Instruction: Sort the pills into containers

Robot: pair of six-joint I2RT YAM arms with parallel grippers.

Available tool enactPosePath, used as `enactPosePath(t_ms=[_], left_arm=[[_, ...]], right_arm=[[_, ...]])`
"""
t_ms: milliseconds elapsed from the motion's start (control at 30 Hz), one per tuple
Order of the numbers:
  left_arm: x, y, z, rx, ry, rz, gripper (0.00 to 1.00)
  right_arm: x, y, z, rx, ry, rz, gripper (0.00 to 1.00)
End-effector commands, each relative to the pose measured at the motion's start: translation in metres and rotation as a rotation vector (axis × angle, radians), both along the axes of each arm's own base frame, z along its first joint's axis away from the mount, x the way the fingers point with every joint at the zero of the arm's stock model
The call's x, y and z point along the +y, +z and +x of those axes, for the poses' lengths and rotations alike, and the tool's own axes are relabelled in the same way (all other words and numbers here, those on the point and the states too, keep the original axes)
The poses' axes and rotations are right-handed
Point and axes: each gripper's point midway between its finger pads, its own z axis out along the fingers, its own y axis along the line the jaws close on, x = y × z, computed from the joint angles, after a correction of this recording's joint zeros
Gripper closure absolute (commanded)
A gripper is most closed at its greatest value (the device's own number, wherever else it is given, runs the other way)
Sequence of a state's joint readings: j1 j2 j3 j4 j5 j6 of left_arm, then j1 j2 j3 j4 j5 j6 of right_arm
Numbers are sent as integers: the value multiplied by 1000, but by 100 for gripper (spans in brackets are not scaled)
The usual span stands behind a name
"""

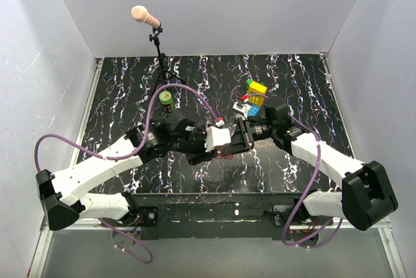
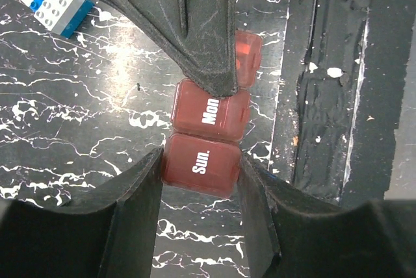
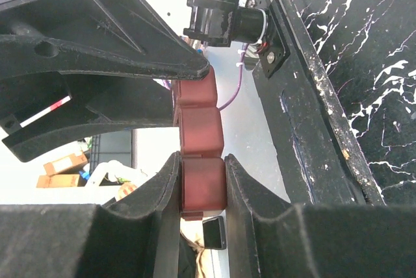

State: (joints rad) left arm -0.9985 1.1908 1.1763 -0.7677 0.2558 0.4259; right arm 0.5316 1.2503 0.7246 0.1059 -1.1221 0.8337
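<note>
The dark red-brown pill box (image 2: 209, 113) is a strip of compartments marked "Sun." and "Mon.". My left gripper (image 2: 200, 161) is shut on the "Sun." end. From the other side, my right gripper (image 3: 202, 164) is shut on the opposite end compartment of the box (image 3: 200, 123). In the top view the two grippers meet over the table's near middle, with the box (image 1: 227, 153) between them. The green bottle (image 1: 166, 98) stands upright at the back left, apart from both arms. I cannot make out any loose pills.
A yellow-and-blue toy brick stack (image 1: 255, 93) lies behind the right gripper. A microphone on a tripod stand (image 1: 156, 37) stands at the back left, just behind the green bottle. White walls enclose the table on three sides.
</note>
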Motion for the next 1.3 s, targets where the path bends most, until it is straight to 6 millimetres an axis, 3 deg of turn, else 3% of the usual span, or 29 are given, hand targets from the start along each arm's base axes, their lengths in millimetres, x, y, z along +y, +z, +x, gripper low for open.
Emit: enactPosePath(t_ms=[0, 467, 567, 667, 767, 967, 1267], left_arm=[[-10, 38, -13, 26, -47, -107, 77], [-13, 44, -27, 125, -61, -98, 66], [-14, 45, -27, 138, -58, -92, 50], [-14, 46, -25, 130, -46, -97, 24], [-14, 49, -18, 96, -16, -110, 15], [-8, 58, -6, 19, 29, -128, 14], [7, 27, 12, -102, 50, -39, 11]], right_arm=[[2, -1, 8, -44, -16, -10, 99], [1, -4, 8, -60, -24, -34, 99], [1, -5, 8, -58, -25, -37, 99], [1, -5, 8, -59, -24, -35, 99], [1, -5, 8, -60, -25, -33, 99], [1, -3, 8, -51, -25, -31, 99], [3, 3, 9, -44, -16, -15, 99]])
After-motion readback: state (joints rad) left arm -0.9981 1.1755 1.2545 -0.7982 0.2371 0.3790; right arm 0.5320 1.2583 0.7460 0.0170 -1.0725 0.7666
